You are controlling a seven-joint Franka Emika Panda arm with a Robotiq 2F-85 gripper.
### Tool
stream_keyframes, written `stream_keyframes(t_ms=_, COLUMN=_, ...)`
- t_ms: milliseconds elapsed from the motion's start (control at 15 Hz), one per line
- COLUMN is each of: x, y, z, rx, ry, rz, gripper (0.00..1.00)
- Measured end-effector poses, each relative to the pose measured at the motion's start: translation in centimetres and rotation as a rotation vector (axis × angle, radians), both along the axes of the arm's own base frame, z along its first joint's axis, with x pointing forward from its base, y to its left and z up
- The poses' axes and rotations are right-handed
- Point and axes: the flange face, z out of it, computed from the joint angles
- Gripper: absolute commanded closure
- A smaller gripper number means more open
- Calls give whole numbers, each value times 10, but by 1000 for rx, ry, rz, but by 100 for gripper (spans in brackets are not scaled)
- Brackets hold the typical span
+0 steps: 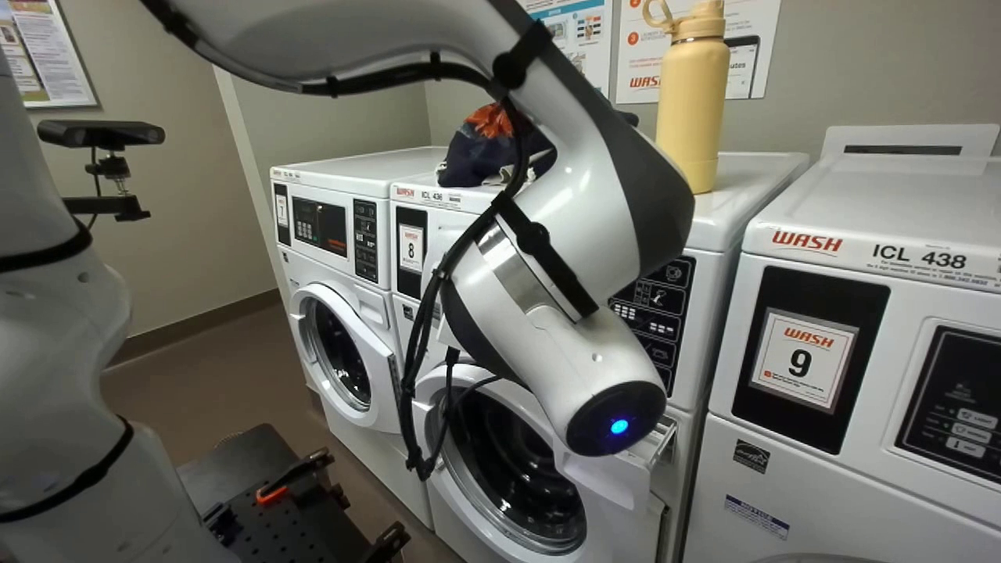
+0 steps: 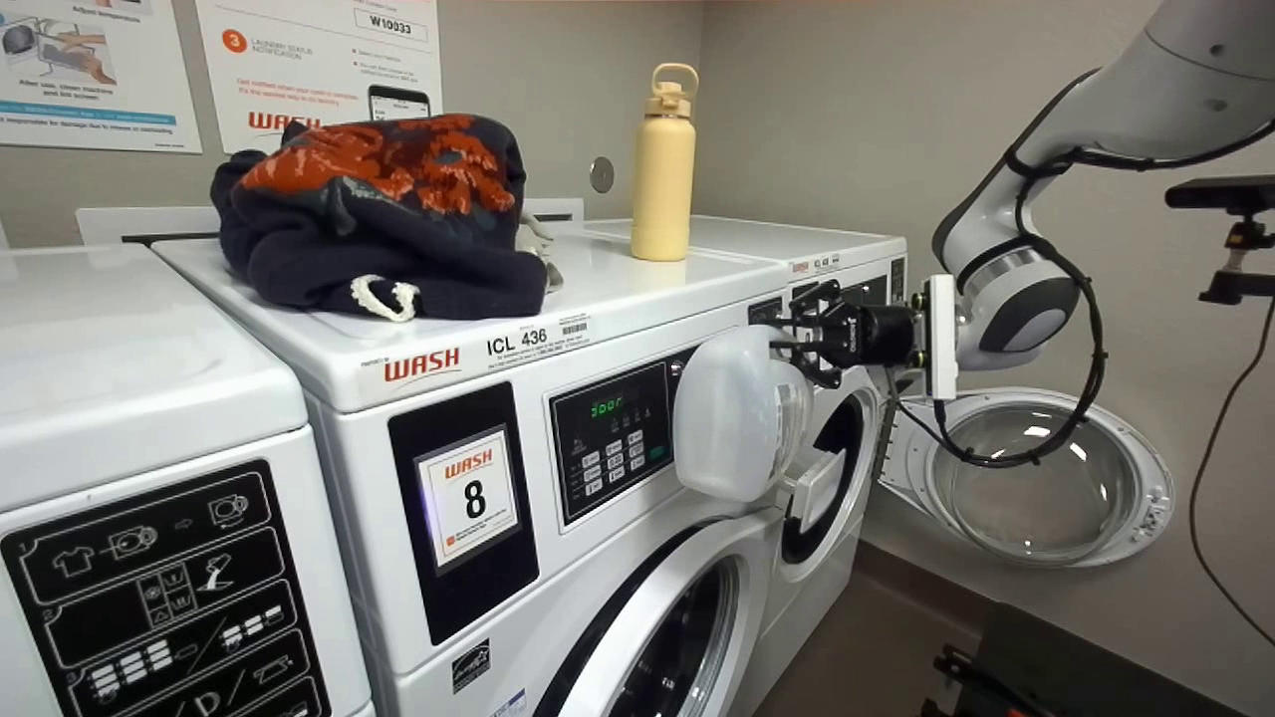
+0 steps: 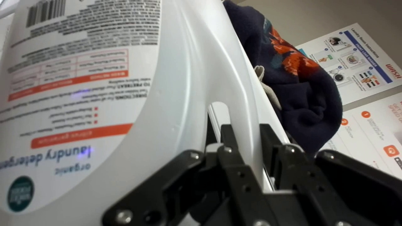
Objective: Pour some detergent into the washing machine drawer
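Note:
The detergent jug [image 2: 732, 423] is held in the air in front of washer 8's control panel in an exterior view. It is strongly tilted; its label reads upside down in the wrist view [image 3: 176, 125], and its cap is not visible. My gripper [image 3: 248, 135] is shut on the jug's handle, the fingers on either side of it. The gripper also shows in an exterior view [image 2: 782, 336]. The washing machine drawer [image 2: 819, 490] is pulled out, just below and right of the jug there. The drawer [image 1: 661, 447] shows partly behind the arm, which hides the jug.
A yellow bottle [image 2: 662, 189] and a dark sweater with orange flowers [image 2: 383, 219] stand on washer 8's top. An open round glass door [image 2: 1036, 488] hangs out at the right. Washer 8's porthole door [image 1: 508, 469] lies below the arm. A black platform [image 1: 274, 508] stands by the robot base.

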Motion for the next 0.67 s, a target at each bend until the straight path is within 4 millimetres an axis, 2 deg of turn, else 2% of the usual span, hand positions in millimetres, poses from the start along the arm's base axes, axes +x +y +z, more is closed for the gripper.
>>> stream_keyframes(t_ms=267, x=-8, y=-8, z=-5, rx=27, ry=1, rz=-15, gripper=94)
stream_keyframes(t_ms=667, x=-19, y=-7, z=-31, rx=99, ry=36, rz=-13, gripper=94)
